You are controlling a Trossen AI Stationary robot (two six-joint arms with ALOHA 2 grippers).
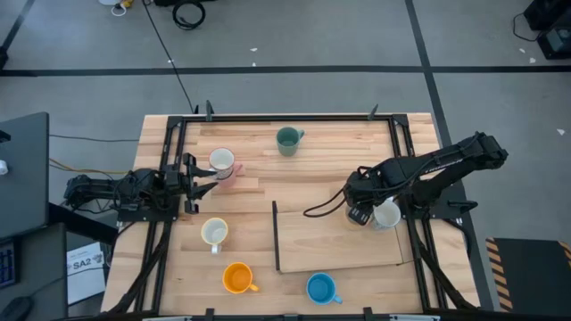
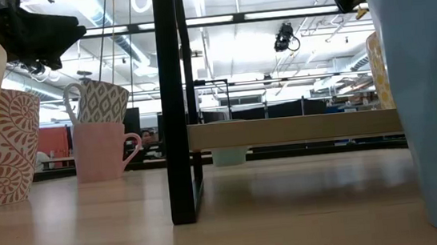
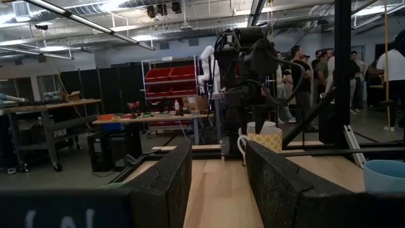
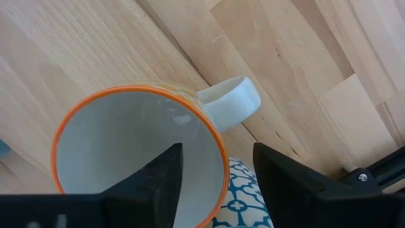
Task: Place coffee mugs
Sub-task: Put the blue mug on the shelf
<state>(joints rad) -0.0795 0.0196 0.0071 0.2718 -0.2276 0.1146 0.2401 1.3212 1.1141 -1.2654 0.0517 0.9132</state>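
Note:
My right gripper [image 4: 217, 152] points down, open, over a white mug with an orange rim [image 4: 126, 139]. One finger stands inside the rim, the other outside next to the handle [image 4: 231, 101], and neither touches it. That mug stands beside a teal-patterned mug [image 4: 243, 199] on the wooden shelf [image 1: 343, 241]. From above, the teal-patterned mug shows beside my right gripper [image 1: 361, 212]. My left gripper [image 1: 192, 176] waits open at the table's left, near a white mug stacked in a pink one [image 1: 221, 163].
On the table top stand a dark green mug [image 1: 287, 140] at the far side, a white mug [image 1: 214, 233], an orange mug [image 1: 237, 278] and a blue mug [image 1: 321, 288] near the front edge. The shelf's black frame post [image 2: 175, 102] rises mid-table.

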